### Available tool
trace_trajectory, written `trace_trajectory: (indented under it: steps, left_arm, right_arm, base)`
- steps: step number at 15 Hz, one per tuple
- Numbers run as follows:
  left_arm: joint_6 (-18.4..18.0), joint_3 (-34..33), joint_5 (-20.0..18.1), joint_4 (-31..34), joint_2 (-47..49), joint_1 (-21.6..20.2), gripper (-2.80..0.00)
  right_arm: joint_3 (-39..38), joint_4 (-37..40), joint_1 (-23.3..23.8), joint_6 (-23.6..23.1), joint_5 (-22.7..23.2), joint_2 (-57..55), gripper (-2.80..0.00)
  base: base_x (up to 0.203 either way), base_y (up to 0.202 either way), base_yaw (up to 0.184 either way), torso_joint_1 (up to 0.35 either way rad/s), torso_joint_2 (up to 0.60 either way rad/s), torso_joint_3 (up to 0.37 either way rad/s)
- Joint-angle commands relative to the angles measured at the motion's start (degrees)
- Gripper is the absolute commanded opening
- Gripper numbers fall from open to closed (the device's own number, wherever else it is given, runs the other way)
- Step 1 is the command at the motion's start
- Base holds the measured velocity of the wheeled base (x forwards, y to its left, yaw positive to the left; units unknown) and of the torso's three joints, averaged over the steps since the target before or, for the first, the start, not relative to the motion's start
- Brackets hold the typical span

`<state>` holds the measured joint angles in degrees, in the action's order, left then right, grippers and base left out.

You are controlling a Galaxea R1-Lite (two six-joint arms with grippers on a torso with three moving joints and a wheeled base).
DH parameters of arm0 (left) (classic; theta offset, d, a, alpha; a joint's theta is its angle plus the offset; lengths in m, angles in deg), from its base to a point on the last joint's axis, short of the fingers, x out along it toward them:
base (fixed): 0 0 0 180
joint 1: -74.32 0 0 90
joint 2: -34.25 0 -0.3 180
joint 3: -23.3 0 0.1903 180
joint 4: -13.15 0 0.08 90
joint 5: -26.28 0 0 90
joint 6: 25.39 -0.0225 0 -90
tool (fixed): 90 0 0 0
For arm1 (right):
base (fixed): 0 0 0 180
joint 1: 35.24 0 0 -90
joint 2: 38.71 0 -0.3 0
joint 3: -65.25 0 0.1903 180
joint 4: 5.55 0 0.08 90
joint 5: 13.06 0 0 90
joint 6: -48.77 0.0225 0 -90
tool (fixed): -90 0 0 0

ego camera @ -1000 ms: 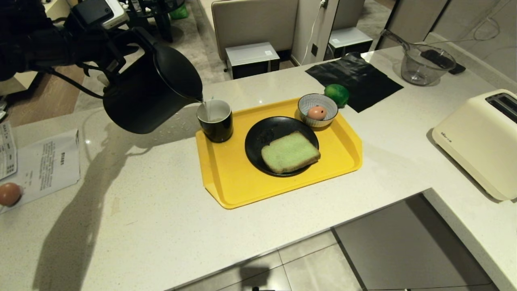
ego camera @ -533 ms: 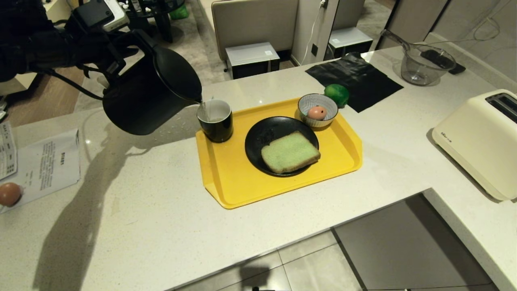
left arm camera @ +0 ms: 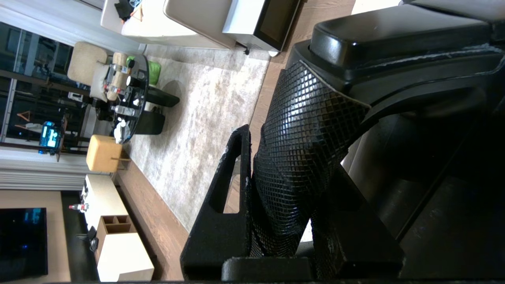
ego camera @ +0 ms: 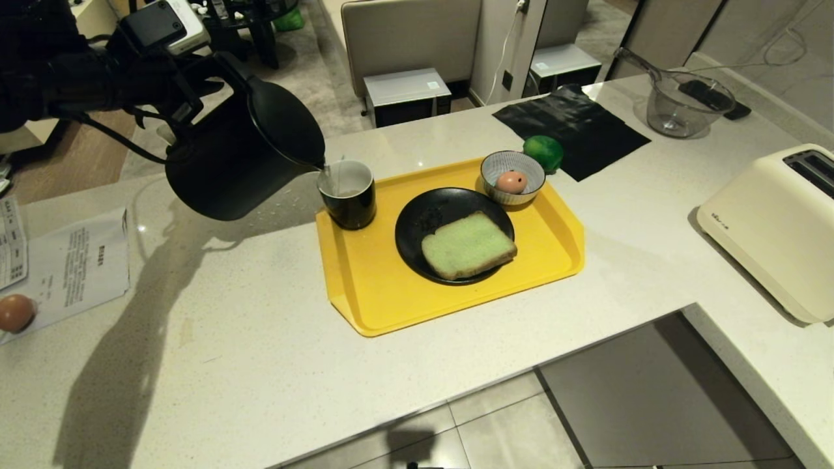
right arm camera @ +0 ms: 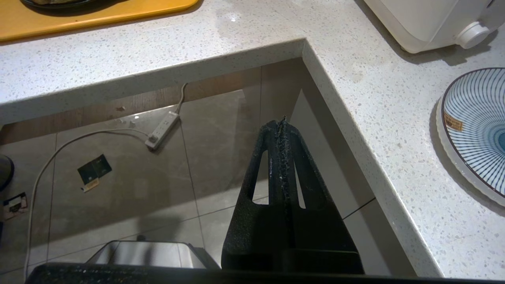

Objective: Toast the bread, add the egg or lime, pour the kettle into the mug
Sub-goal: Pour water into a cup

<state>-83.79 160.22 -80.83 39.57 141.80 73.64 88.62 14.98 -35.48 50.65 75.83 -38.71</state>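
My left gripper (ego camera: pixel 195 81) is shut on the textured handle (left arm camera: pixel 307 130) of the black kettle (ego camera: pixel 234 163) and holds it tilted above the counter at the left. The spout hangs over the rim of the black mug (ego camera: pixel 348 195), and a thin stream of water runs into it. The mug stands on the far left corner of the yellow tray (ego camera: pixel 391 299). The green-faced bread (ego camera: pixel 468 245) lies on a black plate (ego camera: pixel 423 215) in the tray's middle. The egg (ego camera: pixel 511 182) rests in a striped bowl (ego camera: pixel 521 195). Behind that bowl sits the lime (ego camera: pixel 545 152). My right gripper (right arm camera: pixel 282 122) is shut and empty, higher than the counter and just past its edge over the floor.
A cream toaster (ego camera: pixel 775 228) stands on the right counter, with a striped plate (right arm camera: pixel 477 126) near it. A glass jug (ego camera: pixel 684 104) and a black cloth (ego camera: pixel 573 127) are at the back. A plain brown egg (ego camera: pixel 14 312) and papers (ego camera: pixel 71 267) lie far left.
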Motion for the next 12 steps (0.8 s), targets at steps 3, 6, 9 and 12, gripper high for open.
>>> trace_trajectory:
  steps: [3, 6, 9, 12]
  left_arm:
    - [-0.31, 0.00, 0.18, 0.20, -0.23, -0.11, -2.80]
    - [1.00, 0.00, 1.12, -0.02, -0.57, -0.19, -2.80]
    - [4.75, 0.00, 1.10, -0.44, -1.57, -0.64, -2.80]
    - [10.57, 0.00, 0.95, -0.68, -2.42, -1.06, -2.80]
  right_arm:
    - [-1.14, -0.06, -0.02, -0.03, -0.03, -0.09, -2.80]
    - [-1.09, -0.06, -0.02, -0.01, -0.03, -0.09, -2.80]
    - [-1.12, -0.06, -0.02, -0.03, -0.03, -0.09, -2.80]
    - [-1.14, -0.06, -0.02, 0.02, 0.01, -0.09, -2.80]
  base:
    - [0.000, 0.000, 0.000, 0.000, 0.00, 0.000]
    - [0.000, 0.000, 0.000, 0.000, 0.00, 0.000]
    - [0.000, 0.000, 0.000, 0.000, 0.00, 0.000]
    - [0.000, 0.000, 0.000, 0.000, 0.00, 0.000]
